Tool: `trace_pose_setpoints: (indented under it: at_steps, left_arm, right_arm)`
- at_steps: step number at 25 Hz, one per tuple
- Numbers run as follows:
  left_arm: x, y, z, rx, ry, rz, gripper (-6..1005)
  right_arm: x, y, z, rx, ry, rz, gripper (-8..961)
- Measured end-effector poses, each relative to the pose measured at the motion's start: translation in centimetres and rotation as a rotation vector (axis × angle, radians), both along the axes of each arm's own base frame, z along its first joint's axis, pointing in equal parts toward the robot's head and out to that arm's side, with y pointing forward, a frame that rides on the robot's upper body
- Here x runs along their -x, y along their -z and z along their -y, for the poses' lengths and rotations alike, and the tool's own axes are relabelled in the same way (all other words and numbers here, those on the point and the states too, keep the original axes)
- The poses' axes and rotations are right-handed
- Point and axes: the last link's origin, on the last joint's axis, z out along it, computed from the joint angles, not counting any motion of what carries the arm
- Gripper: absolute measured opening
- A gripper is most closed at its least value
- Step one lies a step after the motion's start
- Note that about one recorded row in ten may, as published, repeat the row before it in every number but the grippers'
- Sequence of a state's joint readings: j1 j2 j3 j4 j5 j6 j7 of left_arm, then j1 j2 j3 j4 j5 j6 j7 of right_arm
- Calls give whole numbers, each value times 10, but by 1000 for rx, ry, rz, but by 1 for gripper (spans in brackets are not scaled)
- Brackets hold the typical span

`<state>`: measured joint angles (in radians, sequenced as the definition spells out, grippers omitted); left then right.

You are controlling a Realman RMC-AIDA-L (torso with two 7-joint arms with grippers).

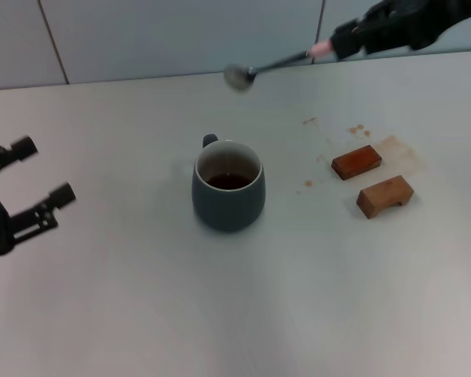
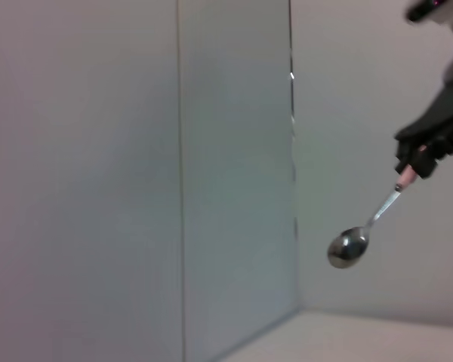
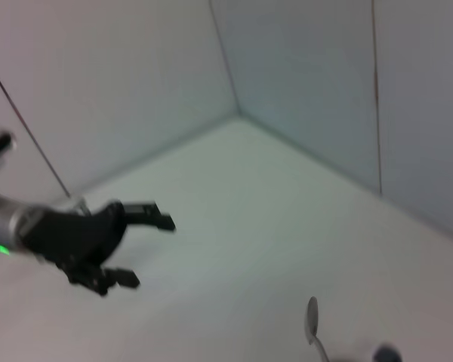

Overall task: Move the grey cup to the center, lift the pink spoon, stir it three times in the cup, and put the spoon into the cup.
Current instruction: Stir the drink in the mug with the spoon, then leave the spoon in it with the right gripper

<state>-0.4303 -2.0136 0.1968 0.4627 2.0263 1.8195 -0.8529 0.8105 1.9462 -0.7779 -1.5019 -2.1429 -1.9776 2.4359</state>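
Spreading wide around the grey cup [image 1: 228,195], the bench [image 1: 141,314] leaves open room on every side; 2 wooden blocks [image 1: 373,178] lie well to its right. That cup is heavy, brittle ceramic holding brown liquid. Left end effector [image 1: 23,192] hangs open, well left of it. Right end effector [image 1: 352,38] is clamped on the pink spoon [image 1: 275,64] by its handle tip, above and behind the cup; light, stiff, probably slippery.
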Motion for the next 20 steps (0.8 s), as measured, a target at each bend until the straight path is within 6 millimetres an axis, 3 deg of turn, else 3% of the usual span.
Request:
trace_pose_setpoints:
  at_steps: [9, 20]
  left_arm:
    - [10, 21, -4, 134, -37, -157, 847]
    - [15, 30, -7, 191, -61, -225, 847]
  right_arm:
    - [22, 45, -32, 136, 91, 168, 111]
    - [31, 90, -52, 152, 120, 339, 112]
